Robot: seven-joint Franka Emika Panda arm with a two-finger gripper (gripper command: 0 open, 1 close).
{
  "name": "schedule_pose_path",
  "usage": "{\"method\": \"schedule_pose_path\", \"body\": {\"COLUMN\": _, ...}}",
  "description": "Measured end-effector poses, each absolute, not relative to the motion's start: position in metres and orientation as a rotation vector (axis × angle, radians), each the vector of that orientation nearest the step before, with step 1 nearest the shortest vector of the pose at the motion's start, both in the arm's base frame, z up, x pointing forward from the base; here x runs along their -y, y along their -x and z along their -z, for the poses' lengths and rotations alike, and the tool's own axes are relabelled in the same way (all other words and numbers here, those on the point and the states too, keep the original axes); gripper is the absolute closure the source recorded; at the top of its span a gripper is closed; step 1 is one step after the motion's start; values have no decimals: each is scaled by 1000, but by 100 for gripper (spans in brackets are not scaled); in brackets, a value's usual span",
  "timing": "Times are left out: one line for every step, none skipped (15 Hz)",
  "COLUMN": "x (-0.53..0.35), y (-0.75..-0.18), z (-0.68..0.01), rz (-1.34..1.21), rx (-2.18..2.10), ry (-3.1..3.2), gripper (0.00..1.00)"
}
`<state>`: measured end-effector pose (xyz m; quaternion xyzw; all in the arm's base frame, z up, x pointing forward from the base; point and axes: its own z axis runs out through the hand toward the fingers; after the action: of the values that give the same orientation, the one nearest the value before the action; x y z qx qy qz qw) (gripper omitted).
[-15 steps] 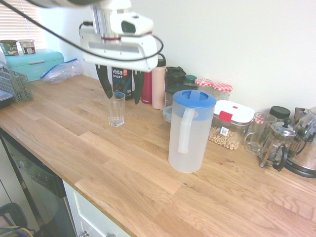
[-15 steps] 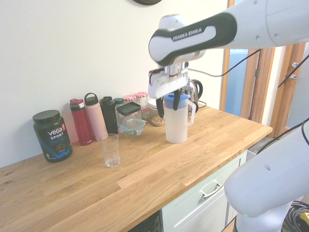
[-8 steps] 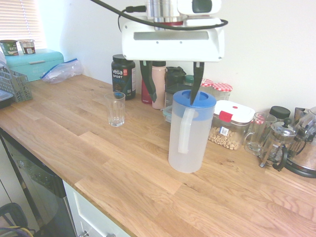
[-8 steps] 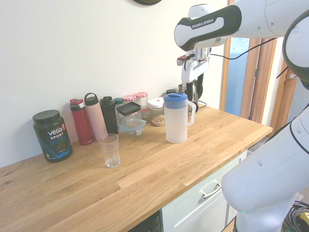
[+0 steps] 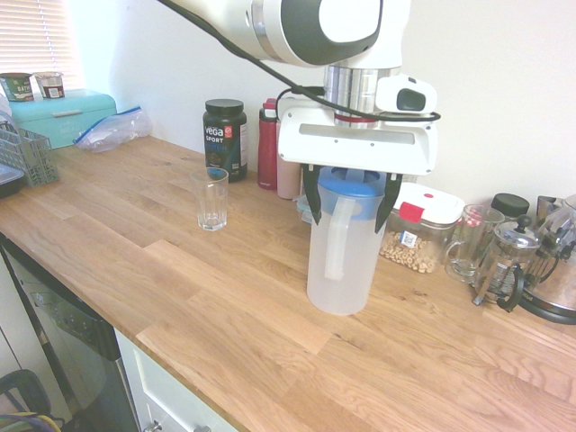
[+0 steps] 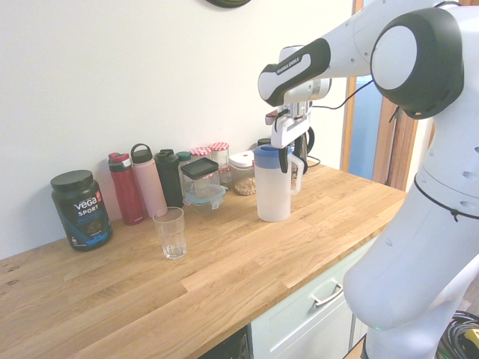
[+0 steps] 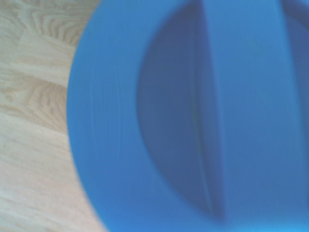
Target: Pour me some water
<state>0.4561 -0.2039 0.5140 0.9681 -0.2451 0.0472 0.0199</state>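
With gripper [image 5: 352,193] spread astride the pitcher [image 5: 345,247] lid, an off-centre squeeze could slip and tip it toward the glass [image 5: 212,199].

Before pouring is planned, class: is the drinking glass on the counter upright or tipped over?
Upright. The glass stands on its base on the counter, open rim up, apart from the pitcher. It looks empty.

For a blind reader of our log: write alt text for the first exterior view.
A white robot arm's open two-finger gripper straddles the blue lid of a translucent plastic water pitcher standing on a wooden kitchen counter. An empty clear drinking glass stands apart from it, with bottles and jars lined along the wall behind.
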Motion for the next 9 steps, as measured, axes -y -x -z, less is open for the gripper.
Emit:
{"method": "schedule_pose_path", "body": {"x": 203, "y": -458, "z": -510, "rz": -136, "rx": 758, "ry": -3004, "gripper": 100}}
{"method": "schedule_pose_path", "body": {"x": 203, "y": -459, "z": -508, "rz": -133, "rx": 757, "ry": -3004, "gripper": 100}}
{"method": "schedule_pose_path", "body": {"x": 204, "y": -459, "z": -508, "rz": -133, "rx": 758, "ry": -3004, "gripper": 100}}
{"method": "schedule_pose_path", "body": {"x": 204, "y": -459, "z": -508, "rz": -131, "rx": 759, "ry": -3003, "gripper": 100}}
{"method": "schedule_pose_path", "body": {"x": 204, "y": -458, "z": -507, "rz": -129, "rx": 761, "ry": -3003, "gripper": 100}}
{"method": "schedule_pose_path", "body": {"x": 205, "y": -457, "z": -505, "rz": -126, "rx": 765, "ry": -3003, "gripper": 100}}
{"method": "schedule_pose_path", "body": {"x": 206, "y": -455, "z": -502, "rz": -124, "rx": 769, "ry": -3004, "gripper": 100}}
{"method": "schedule_pose_path", "body": {"x": 207, "y": -453, "z": -500, "rz": -122, "rx": 773, "ry": -3005, "gripper": 100}}
{"method": "schedule_pose_path", "body": {"x": 206, "y": -451, "z": -500, "rz": -120, "rx": 775, "ry": -3006, "gripper": 100}}
